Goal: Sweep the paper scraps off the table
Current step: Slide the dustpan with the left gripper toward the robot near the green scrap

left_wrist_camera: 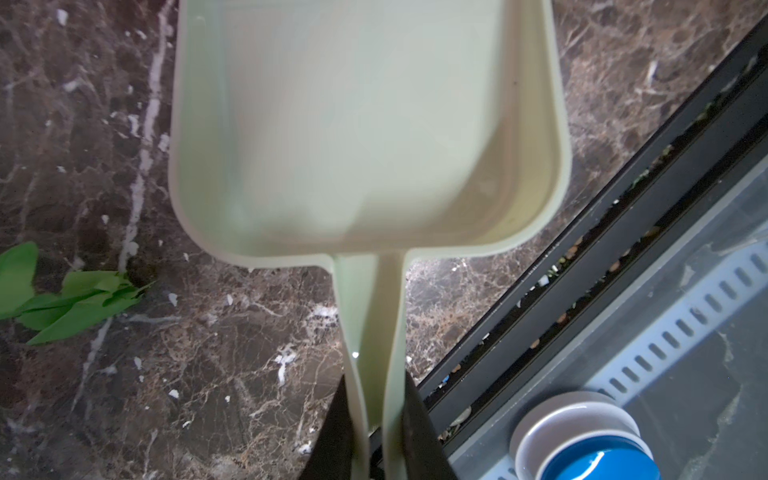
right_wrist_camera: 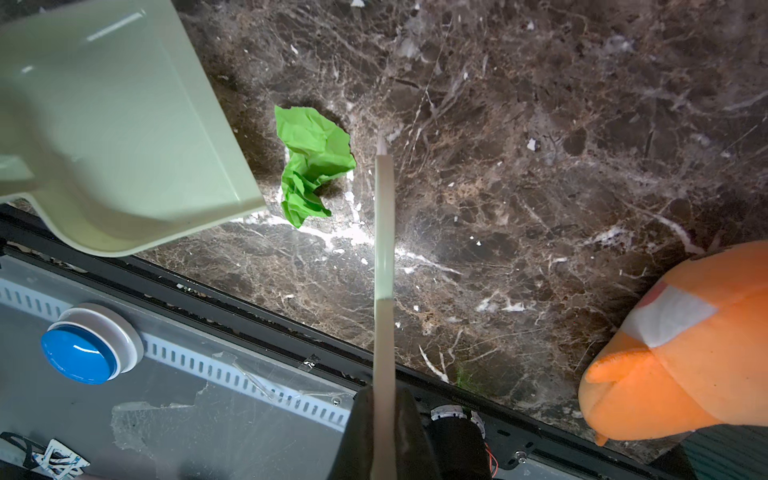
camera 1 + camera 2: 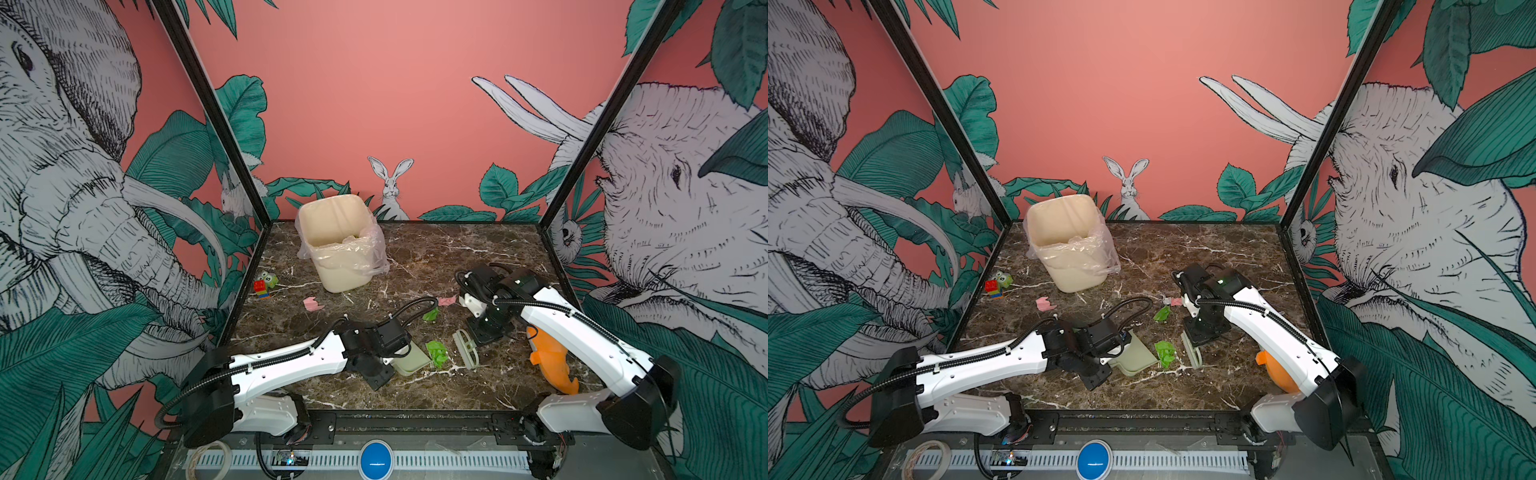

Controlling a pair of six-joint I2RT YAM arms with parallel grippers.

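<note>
The left jaws pinch the dustpan (image 1: 365,124) by its handle. The right jaws are clamped on the brush (image 2: 383,232). In a top view, a green scrap (image 3: 436,353) lies on the desk (image 3: 457,249) at lower centre, between dustpan and brush. It would likely go best with the dustpan lip flat on the desk and the brush dragged low, straight leftward. Pink scraps (image 3: 312,304) lie mid-frame.

Cream waste bin (image 3: 340,276) lined with a clear plastic bag (image 3: 376,257), upright at the far left of the surface (image 3: 457,249). By the left edge, a small heap of toy blocks (image 3: 262,287), red and green. Orange plush fish (image 3: 550,361) at the near right. Blue round button (image 3: 376,459) out past the near edge. Rabbit (image 3: 390,183) drawn on the pink back wall (image 3: 374,104).
</note>
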